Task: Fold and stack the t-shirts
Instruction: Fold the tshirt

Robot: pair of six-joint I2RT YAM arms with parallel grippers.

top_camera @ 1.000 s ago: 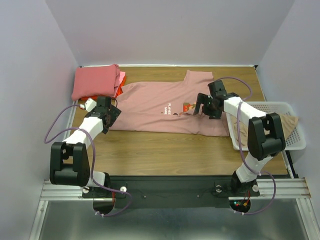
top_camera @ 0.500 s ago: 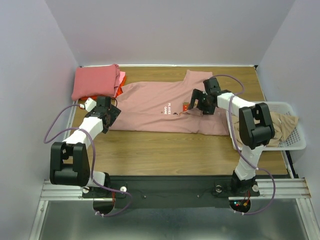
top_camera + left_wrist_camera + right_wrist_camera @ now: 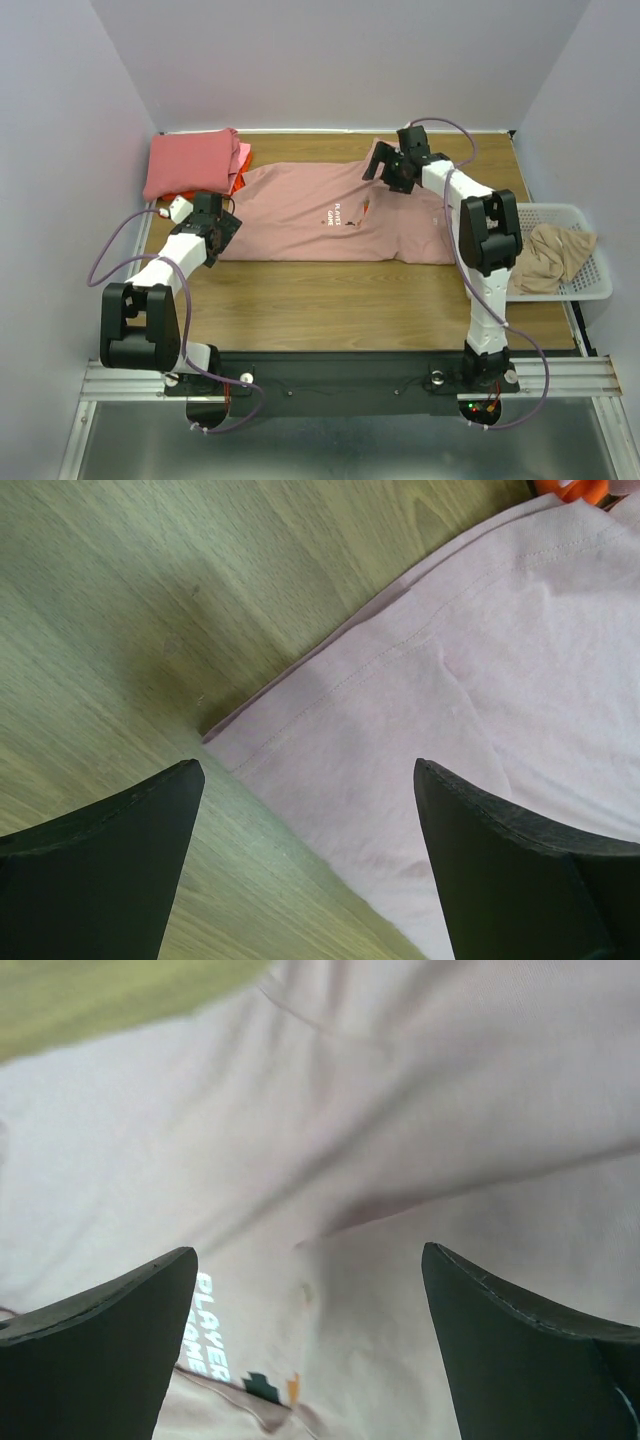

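Dusty pink cotton: the printed t-shirt (image 3: 320, 215) lies spread across mid-table, with a ridge of slack under the right gripper (image 3: 383, 172). That gripper's fingers stand apart and hold nothing, over the far side near the print. Left gripper (image 3: 222, 228) likewise spread, straddling the near-left hem corner. Folded coral-red shirt (image 3: 190, 162) sits far left. Likely risk: a pinch catching only one layer, or uneven lifts, would drag the cloth and skew the fold.

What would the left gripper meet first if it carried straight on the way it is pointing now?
Most likely the dusty pink t-shirt: the open left gripper points down at the shirt's hem corner, which lies flat on the table. How far above the cloth it is cannot be judged.
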